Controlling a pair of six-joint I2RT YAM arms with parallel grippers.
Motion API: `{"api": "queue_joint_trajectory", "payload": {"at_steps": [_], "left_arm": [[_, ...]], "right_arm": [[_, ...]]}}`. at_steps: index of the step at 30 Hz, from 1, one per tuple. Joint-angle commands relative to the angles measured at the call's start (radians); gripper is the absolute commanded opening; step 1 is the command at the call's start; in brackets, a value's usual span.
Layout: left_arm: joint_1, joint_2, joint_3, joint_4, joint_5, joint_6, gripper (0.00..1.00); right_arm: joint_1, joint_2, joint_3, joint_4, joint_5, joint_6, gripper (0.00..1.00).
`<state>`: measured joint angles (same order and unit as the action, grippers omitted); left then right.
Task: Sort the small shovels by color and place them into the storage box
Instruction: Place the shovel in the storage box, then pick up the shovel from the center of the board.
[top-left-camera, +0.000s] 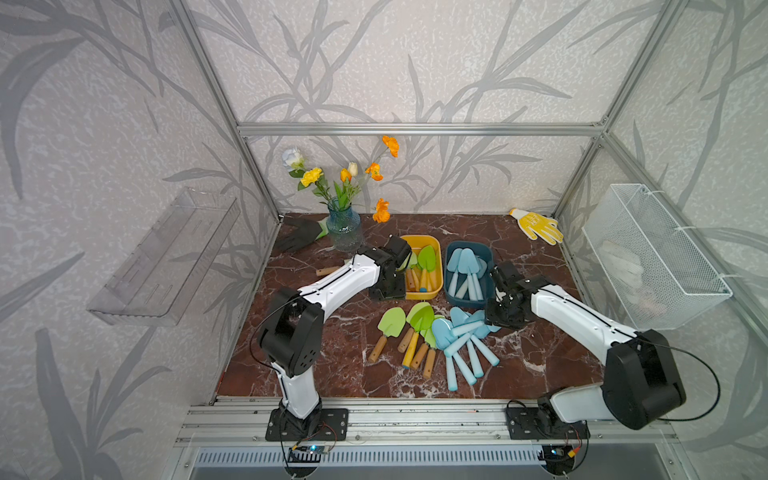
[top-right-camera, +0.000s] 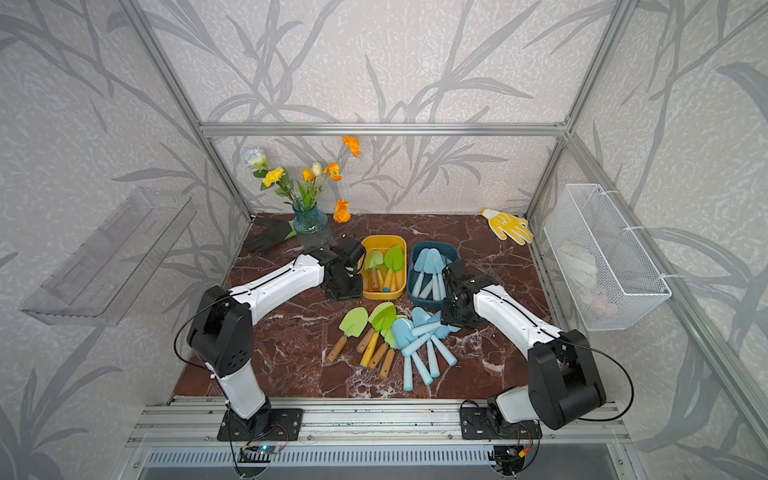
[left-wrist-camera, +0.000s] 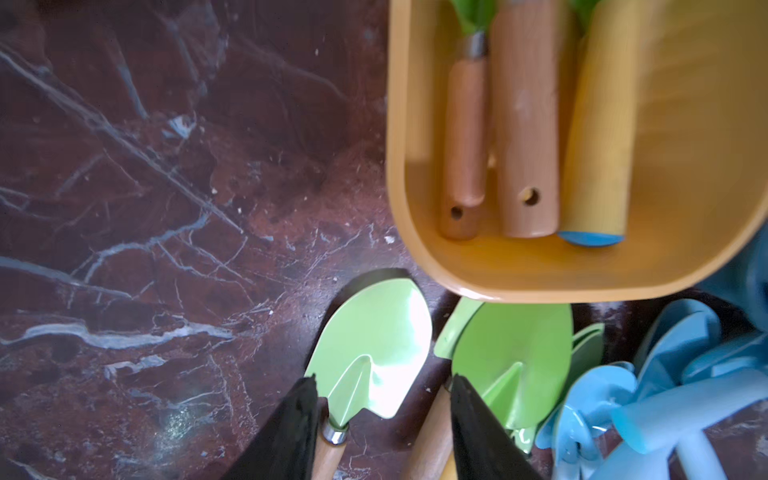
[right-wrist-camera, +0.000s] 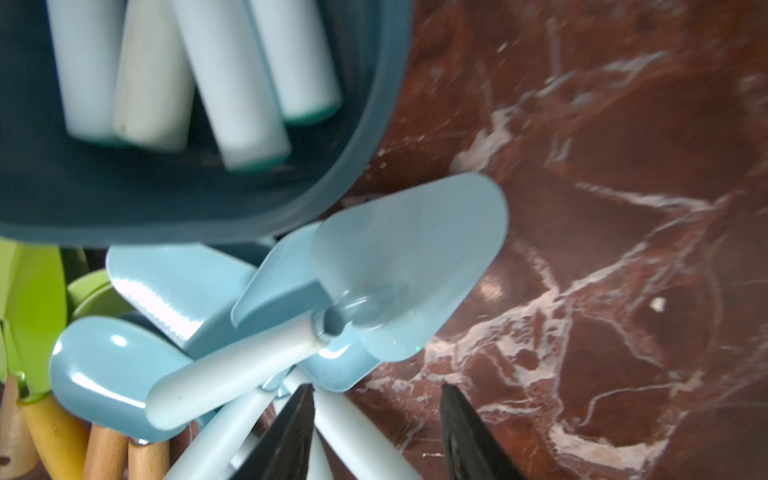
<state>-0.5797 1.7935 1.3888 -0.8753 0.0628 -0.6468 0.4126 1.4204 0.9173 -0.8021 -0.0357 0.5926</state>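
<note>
- Left gripper (left-wrist-camera: 382, 380): jaws standing partly apart and gripping nothing. It is hovering just beside the yellow box (left-wrist-camera: 397, 124), above a loose green shovel (left-wrist-camera: 374, 345).
- Right gripper (right-wrist-camera: 376, 388): jaws likewise parted and empty. It is hanging over the loose blue shovels (right-wrist-camera: 399, 266) near the teal box (right-wrist-camera: 124, 216).
- Sorted green shovels (top-left-camera: 427, 257) are lying in the yellow box, and sorted blue shovels (top-left-camera: 466, 259) in the teal box.
- The remainder are lying heaped on the marble table (top-left-camera: 332, 353).
</note>
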Motion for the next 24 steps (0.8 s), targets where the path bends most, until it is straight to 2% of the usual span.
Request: {"api": "queue_joint_trajectory", "payload": {"at_steps": [1, 6, 13, 24], "left_arm": [[-0.015, -0.033, -0.007, 0.056, 0.009, -0.047, 0.52], [-0.020, -0.039, 0.002, 0.046, -0.003, -0.039, 0.52], [-0.023, -0.052, -0.001, 0.033, -0.009, -0.034, 0.52], [-0.023, -0.089, -0.022, 0.015, -0.040, -0.017, 0.53]], "right_arm": [[0.060, -0.007, -0.005, 0.017, -0.017, 0.038, 0.51], [0.078, 0.010, 0.001, 0.053, -0.043, 0.120, 0.51], [0.083, 0.072, 0.008, 0.113, -0.082, 0.311, 0.51], [0.120, 0.156, 0.034, 0.036, -0.008, 0.425, 0.51]]}}
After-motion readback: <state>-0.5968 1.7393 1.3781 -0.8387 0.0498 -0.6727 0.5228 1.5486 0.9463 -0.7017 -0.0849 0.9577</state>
